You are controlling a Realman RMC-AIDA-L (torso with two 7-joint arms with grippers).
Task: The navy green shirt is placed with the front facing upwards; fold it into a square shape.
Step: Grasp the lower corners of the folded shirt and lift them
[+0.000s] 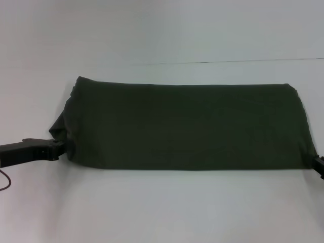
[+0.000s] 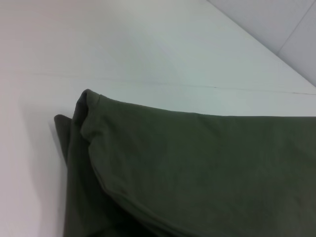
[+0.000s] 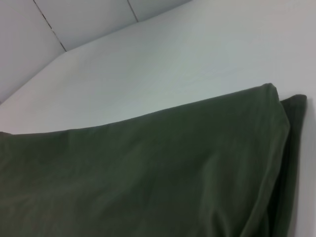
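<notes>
The navy green shirt (image 1: 182, 126) lies across the white table as a wide, low band, plain green side up, with no lettering showing. At the band's near left corner, my left gripper (image 1: 59, 147) is shut on the cloth, which bunches and drapes toward it. My right gripper (image 1: 319, 164) is closing on the near right corner at the picture's edge, where the cloth pulls to a point. Layered edges of the shirt (image 2: 197, 168) fill the left wrist view. In the right wrist view the shirt (image 3: 148, 168) shows the same doubled edge. Neither wrist view shows fingers.
The white table (image 1: 162, 212) stretches in front of and behind the shirt. A thin seam line (image 1: 228, 62) runs across the far part of the table. A thin dark cable (image 1: 5, 181) loops under my left arm.
</notes>
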